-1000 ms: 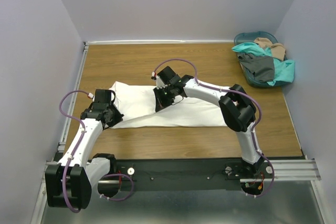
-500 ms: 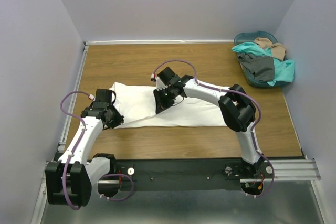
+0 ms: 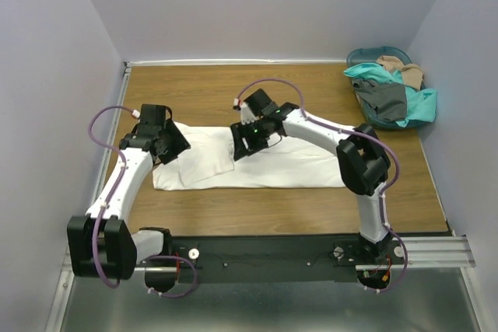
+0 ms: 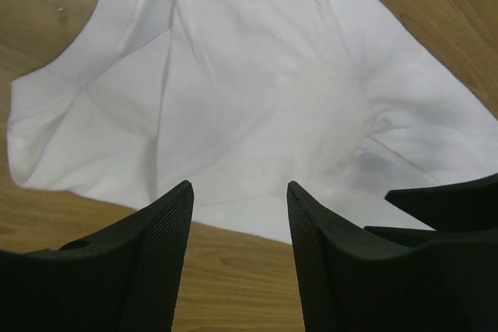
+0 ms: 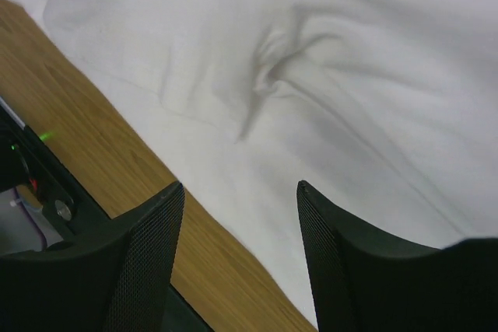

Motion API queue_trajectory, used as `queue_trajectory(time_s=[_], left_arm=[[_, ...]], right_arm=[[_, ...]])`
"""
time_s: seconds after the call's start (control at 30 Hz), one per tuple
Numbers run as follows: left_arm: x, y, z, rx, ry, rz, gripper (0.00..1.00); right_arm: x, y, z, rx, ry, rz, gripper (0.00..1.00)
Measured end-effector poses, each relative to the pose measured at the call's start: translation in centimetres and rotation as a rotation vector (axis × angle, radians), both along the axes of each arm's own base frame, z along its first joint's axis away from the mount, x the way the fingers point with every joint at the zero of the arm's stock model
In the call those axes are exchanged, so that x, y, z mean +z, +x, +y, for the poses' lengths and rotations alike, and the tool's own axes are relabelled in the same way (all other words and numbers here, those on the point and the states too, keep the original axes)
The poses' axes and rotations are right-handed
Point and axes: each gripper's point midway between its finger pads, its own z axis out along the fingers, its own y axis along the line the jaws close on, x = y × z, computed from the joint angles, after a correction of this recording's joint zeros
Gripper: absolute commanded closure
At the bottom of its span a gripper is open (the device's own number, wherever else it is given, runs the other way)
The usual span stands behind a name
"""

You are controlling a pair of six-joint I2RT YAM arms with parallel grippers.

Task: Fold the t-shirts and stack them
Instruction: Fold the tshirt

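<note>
1. Surface (image 3: 233,87): wood-grain, and it carries every item below.
2. White t-shirt (image 3: 288,165): lies across the middle of the surface as a long band, with its left end lapped over. Judged soft, light and limp, so it is likely to sag and drag on the wood. You should pinch it at a corner or hem edge and catch every layer.
3. Basket (image 3: 366,56): far right corner, heaped with shirts not yet folded.
4. Teal t-shirt (image 3: 424,103), dark grey t-shirt (image 3: 385,99), tan t-shirt (image 3: 405,69): all crumpled in the basket.
5. Left fingers (image 4: 163,239): parted and empty, above the white shirt's left end.
6. Right fingers (image 5: 148,239): parted and empty, above its middle near an edge.
</note>
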Motion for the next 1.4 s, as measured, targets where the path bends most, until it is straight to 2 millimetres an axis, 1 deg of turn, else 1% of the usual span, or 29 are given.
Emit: queue_trajectory(time_s=[0.07, 0.1, 0.13, 0.2, 0.27, 0.3, 0.33, 0.37, 0.43, 0.53, 0.6, 0.63, 0.7, 0.8, 0.93, 1.0, 1.07, 1.1, 1.23, 1.3, 1.4], left_arm=[[-0.4, 1.8, -1.0, -0.029, -0.008, 0.006, 0.41], [-0.7, 2.3, -1.4, -0.044, -0.008, 0.015, 0.40], [-0.9, 3.4, -2.2, -0.067, -0.011, 0.018, 0.40], [-1.3, 5.4, -3.7, -0.111, -0.023, 0.007, 0.40], [-2.2, 7.2, -5.2, -0.159, -0.036, 0.013, 0.40], [-2.8, 8.1, -5.8, -0.184, -0.042, 0.016, 0.40], [-3.4, 8.5, -6.2, -0.196, -0.045, 0.024, 0.40], [-4.2, 8.9, -6.5, -0.211, -0.048, 0.034, 0.40], [-6.0, 9.0, -6.7, -0.234, -0.049, 0.074, 0.40], [-8.1, 8.9, -6.8, -0.254, -0.045, 0.121, 0.40], [-9.2, 8.8, -6.9, -0.269, -0.040, 0.148, 0.41], [-9.6, 8.8, -7.0, -0.276, -0.043, 0.161, 0.41], [-9.5, 9.8, -7.1, -0.293, -0.041, 0.146, 0.41], [-9.5, 11.0, -7.4, -0.315, -0.038, 0.137, 0.40], [-9.5, 13.7, -7.8, -0.348, -0.022, 0.115, 0.40], [-9.4, 15.5, -8.1, -0.370, -0.010, 0.096, 0.41], [-9.4, 16.7, -8.4, -0.390, 0.003, 0.085, 0.41], [-9.2, 17.6, -8.6, -0.404, 0.012, 0.071, 0.40], [-9.2, 20.6, -9.7, -0.454, 0.052, 0.047, 0.40], [-9.1, 22.7, -10.7, -0.492, 0.074, 0.014, 0.40], [-9.0, 24.6, -12.3, -0.548, 0.099, -0.023, 0.40]], right_arm=[[0.9, 2.3, -1.9, -0.064, 0.008, -0.020, 0.33], [1.2, 3.3, -2.9, -0.095, 0.010, -0.024, 0.33], [1.5, 5.2, -4.9, -0.152, 0.010, -0.033, 0.33], [1.3, 7.6, -7.7, -0.228, -0.002, -0.041, 0.33], [0.6, 10.2, -11.8, -0.322, -0.037, -0.054, 0.33], [0.3, 10.8, -13.0, -0.346, -0.051, -0.057, 0.33], [0.0, 11.5, -14.6, -0.375, -0.070, -0.062, 0.33], [-0.3, 12.0, -15.6, -0.391, -0.085, -0.068, 0.33], [-0.6, 12.5, -16.8, -0.410, -0.102, -0.076, 0.33], [-1.4, 12.8, -18.7, -0.435, -0.127, -0.076, 0.33], [-2.1, 12.6, -19.5, -0.444, -0.147, -0.069, 0.33], [-2.9, 12.2, -20.1, -0.448, -0.163, -0.057, 0.33], [-4.1, 11.4, -20.9, -0.453, -0.183, -0.032, 0.33], [-4.1, 11.4, -21.1, -0.458, -0.182, -0.046, 0.33], [-4.2, 10.7, -21.3, -0.470, -0.172, -0.054, 0.33], [-4.2, 10.1, -21.4, -0.480, -0.166, -0.051, 0.33], [-4.3, 9.3, -21.6, -0.497, -0.160, -0.041, 0.33], [-4.2, 9.1, -21.6, -0.498, -0.158, -0.042, 0.33], [-4.3, 7.0, -21.9, -0.534, -0.146, -0.004, 0.34], [-4.3, 5.7, -22.1, -0.556, -0.139, 0.025, 0.34], [-4.2, 3.4, -22.2, -0.588, -0.126, 0.069, 0.34]])
